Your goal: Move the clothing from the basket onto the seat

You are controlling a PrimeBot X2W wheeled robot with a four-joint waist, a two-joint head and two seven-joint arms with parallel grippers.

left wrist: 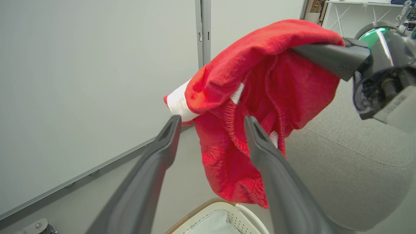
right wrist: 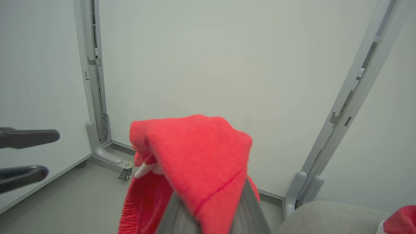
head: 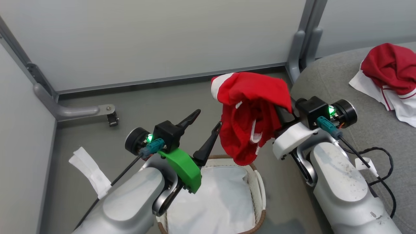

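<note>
Clothing [head: 252,113] like this is light, limp and floppy. It will sag and swing rather than keep a shape, and a loose fold can slip free, so a pinch on a thick bunched fold or the white band looks safest. At the bottom middle of the head view, the basket [head: 262,195] shows its white liner [head: 214,201] and no red in the part that can be seen. Above it, left of centre, the left claw [head: 208,119] is spread wide and holds nothing; one tip is just beside the cloth, contact unclear. At centre the clothing hangs in the air over the basket's far edge, draped across the right claw [left wrist: 320,56], whose fingers are pressed together on a fold. At the upper right a second piece [head: 388,70] lies on the seat [head: 325,87].
</note>
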